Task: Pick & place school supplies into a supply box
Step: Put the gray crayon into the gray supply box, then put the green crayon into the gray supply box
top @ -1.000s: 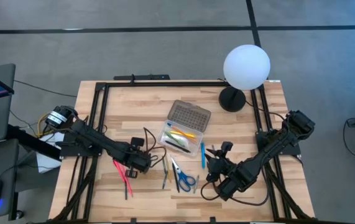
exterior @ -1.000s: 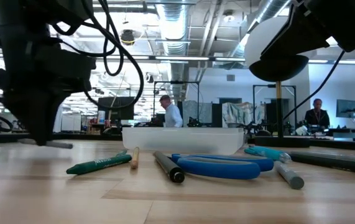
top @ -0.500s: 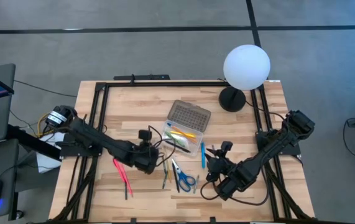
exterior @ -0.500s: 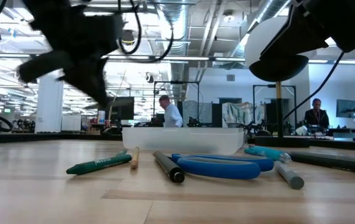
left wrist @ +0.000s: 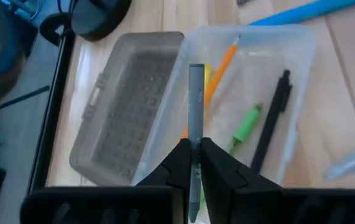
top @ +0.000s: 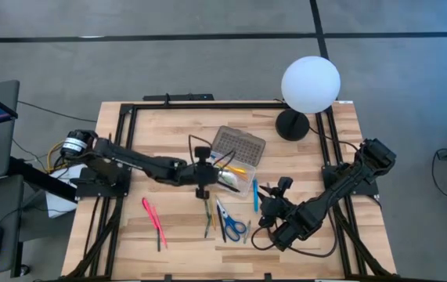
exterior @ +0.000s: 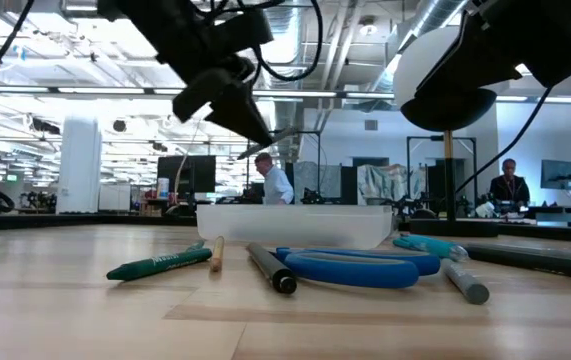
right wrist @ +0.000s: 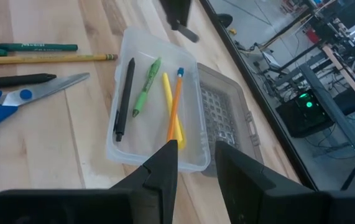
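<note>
Grey pencil (left wrist: 196, 112) is pinched in the left gripper (left wrist: 194, 163) fingers above the open supply box (left wrist: 301, 43), poised to drop in, while the right gripper (right wrist: 196, 155) waits part-open near the desk's right.

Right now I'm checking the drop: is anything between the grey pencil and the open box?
Nothing visible. The left gripper holds the grey pencil above the open supply box; the lid lies folded aside.
</note>
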